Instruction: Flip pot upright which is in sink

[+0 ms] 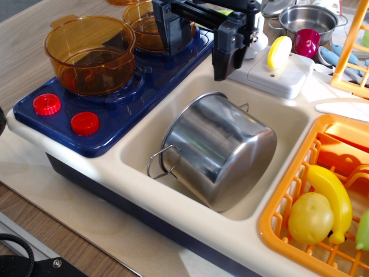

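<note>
A shiny steel pot (218,150) lies tipped on its side in the cream sink (282,115), its base facing the front right, its mouth toward the back left. One wire handle (159,163) sticks out at the front left. My black gripper (228,57) hangs above the sink's back rim, just behind and above the pot, not touching it. Its fingers point down; they are open. Nothing is seen in it.
A blue toy stove (109,109) with two orange pots (92,55) and red knobs (47,104) stands on the left. An orange dish rack (288,231) with a banana (334,196) and yellow fruit (310,218) stands on the right. A faucet block (277,72), steel bowl (308,20) and pink cup (307,41) stand behind.
</note>
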Available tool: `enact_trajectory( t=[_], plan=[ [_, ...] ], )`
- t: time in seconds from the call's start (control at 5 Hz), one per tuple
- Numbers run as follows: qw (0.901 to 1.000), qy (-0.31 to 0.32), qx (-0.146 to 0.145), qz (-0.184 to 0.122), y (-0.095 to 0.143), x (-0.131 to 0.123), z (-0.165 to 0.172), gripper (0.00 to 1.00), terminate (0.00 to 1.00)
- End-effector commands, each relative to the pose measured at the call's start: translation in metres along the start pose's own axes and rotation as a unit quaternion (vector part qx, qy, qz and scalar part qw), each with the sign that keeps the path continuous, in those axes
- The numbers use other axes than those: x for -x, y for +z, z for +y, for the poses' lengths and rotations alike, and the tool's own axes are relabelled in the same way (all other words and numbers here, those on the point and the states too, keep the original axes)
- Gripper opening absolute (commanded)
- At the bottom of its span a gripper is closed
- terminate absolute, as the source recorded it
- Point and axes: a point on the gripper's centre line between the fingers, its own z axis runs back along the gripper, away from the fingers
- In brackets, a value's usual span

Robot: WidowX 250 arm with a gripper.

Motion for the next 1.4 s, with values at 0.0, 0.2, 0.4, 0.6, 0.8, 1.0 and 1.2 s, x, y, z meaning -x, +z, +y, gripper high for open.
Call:
enact_trajectory(
  t=[0.0, 0.2, 0.4, 0.6, 0.8, 1.0, 1.2],
  plan=[
    [1.0, 0.0, 0.0, 0.0, 0.0, 0.0, 0.0, 1.0, 0.0],
    [0.9991, 0.001, 0.04, 0.011, -0.006, -0.005, -0.006, 1.0, 0.0],
    [0.9965, 0.01, 0.081, 0.021, -0.01, -0.009, -0.01, 1.0, 0.0],
    [0.9917, 0.033, 0.12, 0.033, -0.016, -0.009, -0.016, 1.0, 0.0],
    [0.9906, 0.042, 0.127, 0.027, -0.025, -0.003, -0.022, 1.0, 0.0],
    [0.9886, 0.06, 0.137, 0.017, -0.032, 0.003, -0.03, 1.0, 0.0],
    [0.9875, 0.08, 0.136, 0.006, -0.037, 0.01, -0.041, 1.0, 0.0]
  ],
)
